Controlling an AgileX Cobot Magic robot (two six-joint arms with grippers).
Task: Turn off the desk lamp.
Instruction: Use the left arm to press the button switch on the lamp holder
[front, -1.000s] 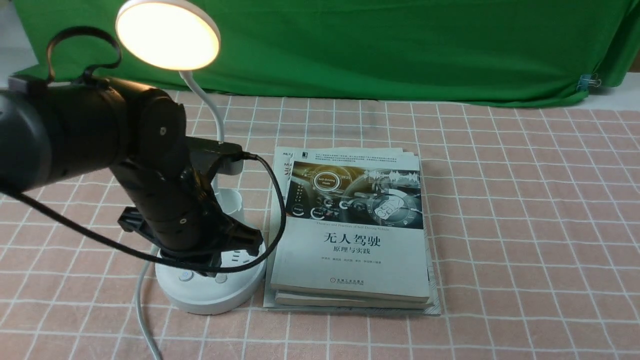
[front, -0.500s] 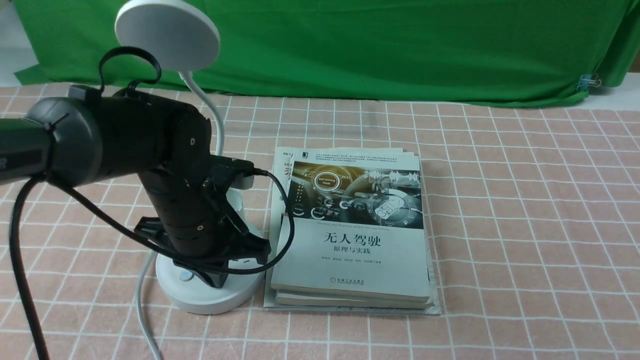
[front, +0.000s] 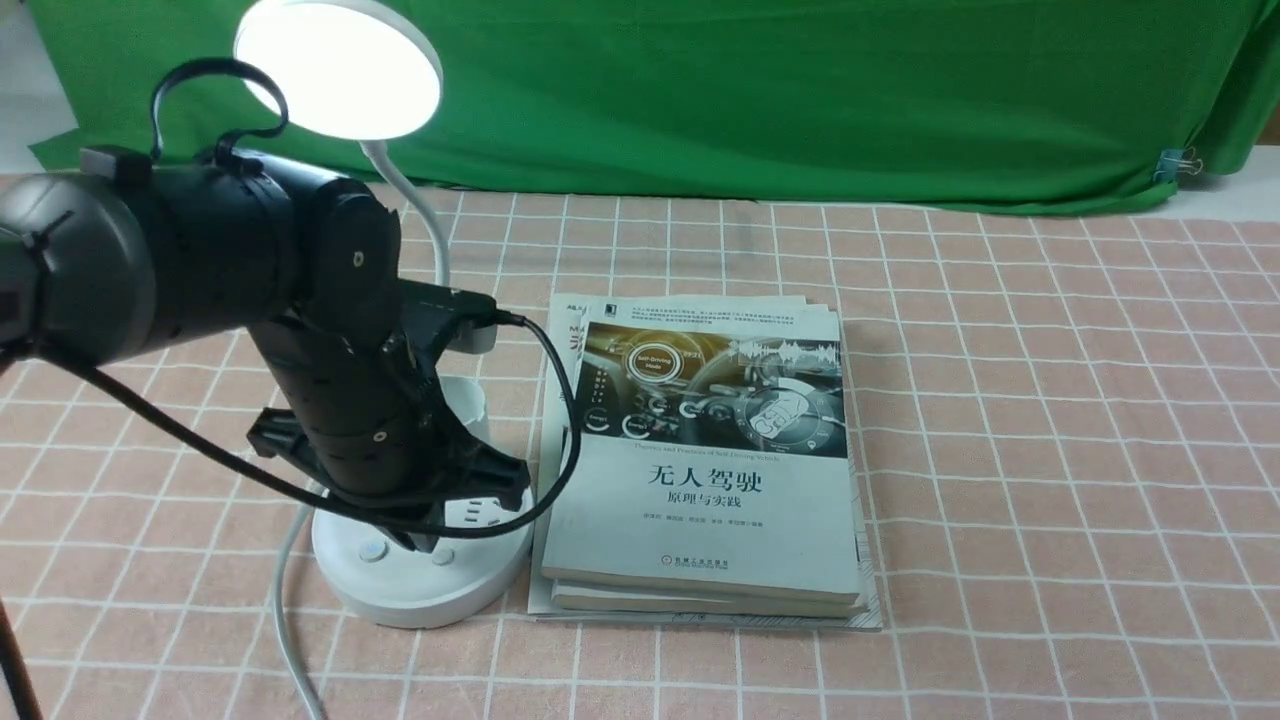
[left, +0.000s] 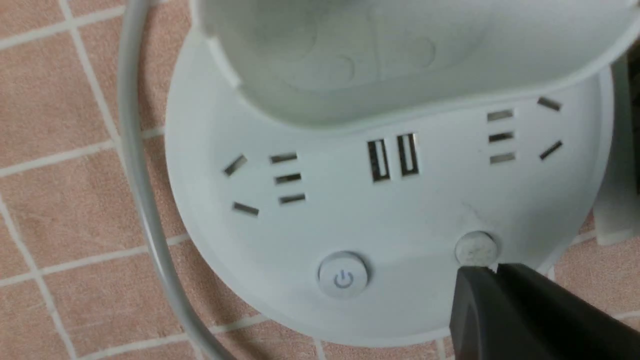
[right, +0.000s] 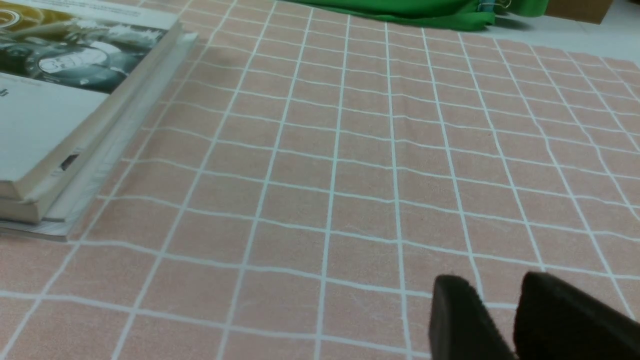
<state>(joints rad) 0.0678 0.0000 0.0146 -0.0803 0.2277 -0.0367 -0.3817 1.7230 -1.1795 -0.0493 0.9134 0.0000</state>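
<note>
One lit desk lamp (front: 420, 590) stands at the left of the checked tablecloth (front: 1000, 400), its disc head (front: 340, 70) glowing white above my arm and its white cord (front: 285, 600) trailing toward the near edge. My left gripper (left: 492, 272) hangs over the round base (left: 425, 210), fingers pressed together on nothing, tip right at the edge of the small plain button (left: 476, 247), can't tell if it's touching, and the power button (left: 343, 277) sits clear of me. Just right of the base lies a stack of books (front: 700, 480), and further right my right gripper (right: 505, 295) hovers over the cloth with a narrow gap between its fingers, holding nothing.
</note>
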